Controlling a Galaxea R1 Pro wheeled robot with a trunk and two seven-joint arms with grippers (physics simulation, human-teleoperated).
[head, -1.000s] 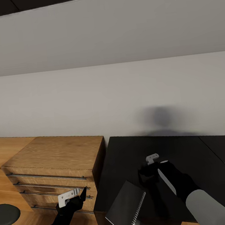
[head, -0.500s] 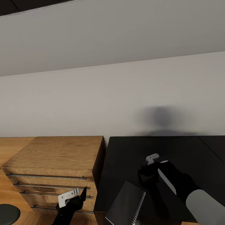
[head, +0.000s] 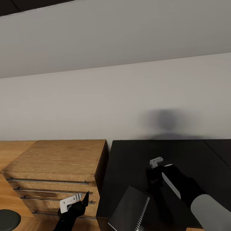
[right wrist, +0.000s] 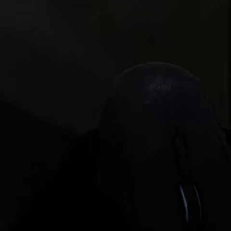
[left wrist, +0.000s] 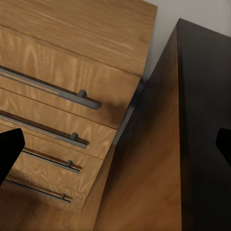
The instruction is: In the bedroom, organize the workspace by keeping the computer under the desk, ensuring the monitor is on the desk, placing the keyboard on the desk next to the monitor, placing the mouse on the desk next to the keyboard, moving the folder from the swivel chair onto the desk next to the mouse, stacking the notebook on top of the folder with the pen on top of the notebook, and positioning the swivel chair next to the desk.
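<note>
Between right claw's fingers, mouse [right wrist: 159, 144] on desk [head: 207, 162]

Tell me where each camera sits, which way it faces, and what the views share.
Head view: on the head, facing forward-down at wall, dresser, desk, notebook; both arms show.
Left wrist view: on the left arm, facing dresser and desk side; fingers spread.
Right wrist view: on the right arm, close on the mouse.
Shared: dresser, desk.

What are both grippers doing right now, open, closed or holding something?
Left gripper: open, empty, beside the drawers.
Right gripper: over the desk, a mouse between its fingers; open or closed on it cannot be told.
</note>
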